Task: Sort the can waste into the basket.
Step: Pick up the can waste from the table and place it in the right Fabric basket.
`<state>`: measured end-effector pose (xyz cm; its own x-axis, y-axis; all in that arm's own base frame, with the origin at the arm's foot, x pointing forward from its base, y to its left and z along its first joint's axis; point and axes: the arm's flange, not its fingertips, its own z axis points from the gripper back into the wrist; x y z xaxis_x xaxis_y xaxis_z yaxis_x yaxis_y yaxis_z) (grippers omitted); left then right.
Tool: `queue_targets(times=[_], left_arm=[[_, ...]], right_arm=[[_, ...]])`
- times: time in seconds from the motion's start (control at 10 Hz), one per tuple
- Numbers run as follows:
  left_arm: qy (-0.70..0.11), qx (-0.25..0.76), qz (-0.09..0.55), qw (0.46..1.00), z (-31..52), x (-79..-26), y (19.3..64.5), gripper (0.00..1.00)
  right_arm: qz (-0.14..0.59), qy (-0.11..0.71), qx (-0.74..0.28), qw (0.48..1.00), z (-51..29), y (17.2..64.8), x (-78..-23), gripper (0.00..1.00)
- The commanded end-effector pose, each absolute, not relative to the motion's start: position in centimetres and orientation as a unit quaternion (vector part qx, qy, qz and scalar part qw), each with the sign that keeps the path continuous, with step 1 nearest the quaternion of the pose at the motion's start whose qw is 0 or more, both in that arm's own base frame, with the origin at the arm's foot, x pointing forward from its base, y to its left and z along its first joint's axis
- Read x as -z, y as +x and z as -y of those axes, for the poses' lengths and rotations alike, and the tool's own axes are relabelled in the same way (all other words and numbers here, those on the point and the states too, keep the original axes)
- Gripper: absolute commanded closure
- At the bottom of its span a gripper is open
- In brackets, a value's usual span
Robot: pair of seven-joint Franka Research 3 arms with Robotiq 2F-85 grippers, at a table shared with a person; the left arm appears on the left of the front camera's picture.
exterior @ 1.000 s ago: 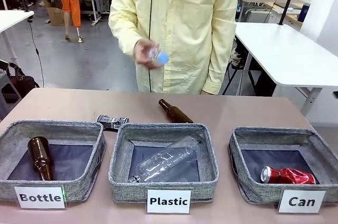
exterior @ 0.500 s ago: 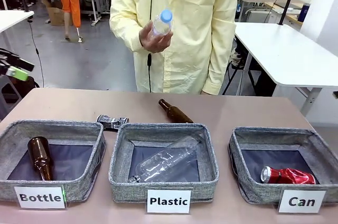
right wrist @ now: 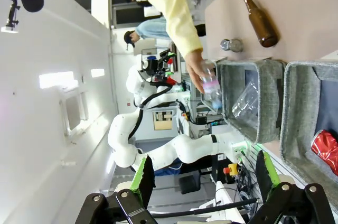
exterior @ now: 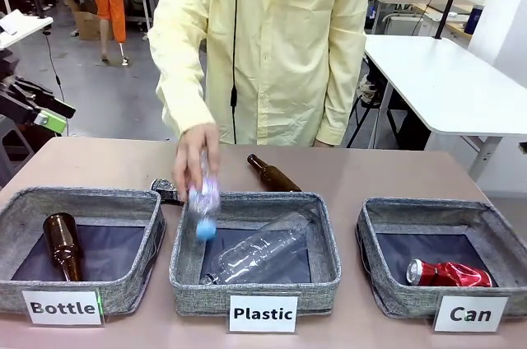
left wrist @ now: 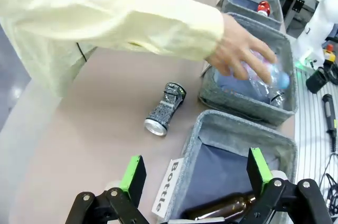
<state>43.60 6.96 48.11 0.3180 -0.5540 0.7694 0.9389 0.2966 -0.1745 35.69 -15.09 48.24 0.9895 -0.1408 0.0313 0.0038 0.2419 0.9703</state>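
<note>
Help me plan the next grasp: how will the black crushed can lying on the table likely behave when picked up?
The black crushed can looks like dented thin metal, so it is probably light and may deform further. Its crumpled sides likely stop rolling. Lying flat, it shouldn't tip.

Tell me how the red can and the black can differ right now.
Colour: the red can is shiny red with a silver end; the black can is dark with white print. Place: the red can lies inside the Can basket; the black can lies on the table, outside every basket. Both are crushed and lie on their sides.
</note>
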Motion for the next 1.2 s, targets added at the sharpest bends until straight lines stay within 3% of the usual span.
queue_targets(times=[0.0,1.1], left_arm=[[-0.319,0.501,0.294,0.750,-7.17,-48.41,43.72,0.00],[-0.318,0.509,0.279,0.750,-6.73,-48.13,44.16,0.00]], right_arm=[[0.057,0.612,0.036,0.788,15.29,35.53,-48.41,0.00],[0.057,0.612,0.036,0.788,15.29,35.53,-48.41,0.00]])
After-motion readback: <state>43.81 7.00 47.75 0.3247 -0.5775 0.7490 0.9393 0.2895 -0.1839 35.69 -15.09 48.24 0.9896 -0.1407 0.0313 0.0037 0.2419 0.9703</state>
